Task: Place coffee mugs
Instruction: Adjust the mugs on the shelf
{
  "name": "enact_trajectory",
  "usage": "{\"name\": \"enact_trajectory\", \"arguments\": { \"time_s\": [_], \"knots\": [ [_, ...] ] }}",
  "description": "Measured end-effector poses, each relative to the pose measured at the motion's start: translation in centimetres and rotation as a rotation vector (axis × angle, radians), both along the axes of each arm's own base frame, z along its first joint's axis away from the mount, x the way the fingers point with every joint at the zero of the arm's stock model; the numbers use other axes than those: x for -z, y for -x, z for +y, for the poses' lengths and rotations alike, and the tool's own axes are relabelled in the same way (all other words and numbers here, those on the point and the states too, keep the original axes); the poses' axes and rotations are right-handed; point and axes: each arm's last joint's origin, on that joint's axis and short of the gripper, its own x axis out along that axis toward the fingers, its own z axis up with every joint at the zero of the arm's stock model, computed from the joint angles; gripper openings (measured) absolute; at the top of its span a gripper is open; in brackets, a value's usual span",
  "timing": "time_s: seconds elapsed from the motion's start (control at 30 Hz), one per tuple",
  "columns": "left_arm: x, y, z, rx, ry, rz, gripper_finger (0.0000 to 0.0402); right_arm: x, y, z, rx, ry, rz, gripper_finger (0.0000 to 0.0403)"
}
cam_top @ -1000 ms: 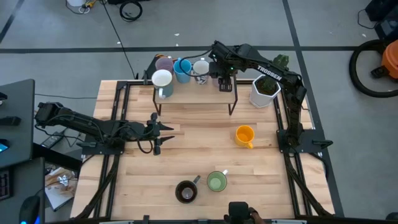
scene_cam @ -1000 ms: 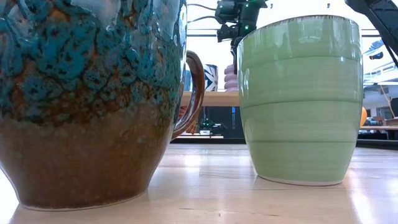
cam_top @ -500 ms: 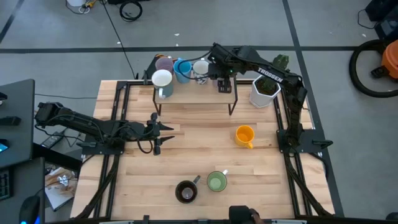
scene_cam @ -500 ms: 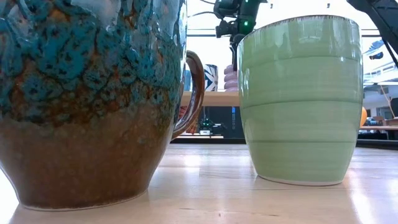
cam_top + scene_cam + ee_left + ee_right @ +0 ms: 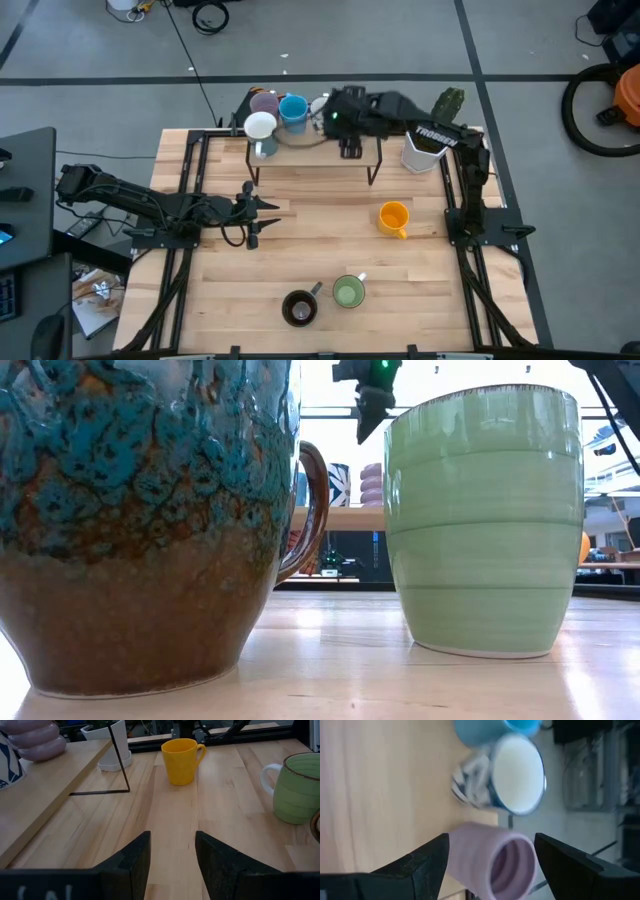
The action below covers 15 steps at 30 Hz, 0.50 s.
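Right gripper point(image 5: 492, 862), fingers spread, is hovering over the far shelf point(image 5: 310, 150), a lilac mug point(image 5: 490, 860) lying between them; left gripper point(image 5: 172, 855) is waiting open

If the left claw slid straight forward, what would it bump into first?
Probably the small orange ceramic mug. The left claw is open and points across bare wood, with the mug just off its line, so a miss is possible.
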Motion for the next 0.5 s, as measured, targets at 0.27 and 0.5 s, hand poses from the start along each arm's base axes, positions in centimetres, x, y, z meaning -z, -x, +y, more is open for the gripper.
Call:
{"name": "enact_trajectory", "arguments": {
  "time_s": [0.27,0.5],
  "knots": [
    [0.0,0.0,0.0,0.0,0.002,0.0,0.016,2.5,-3.4,5.2,-0.13,0.108,-0.032,0.0297],
    [0.0,0.0,0.0,-0.002,0.007,0.001,0.016,6.6,-5.2,7.1,-0.154,0.239,0.003,0.0292]
  ]
}}
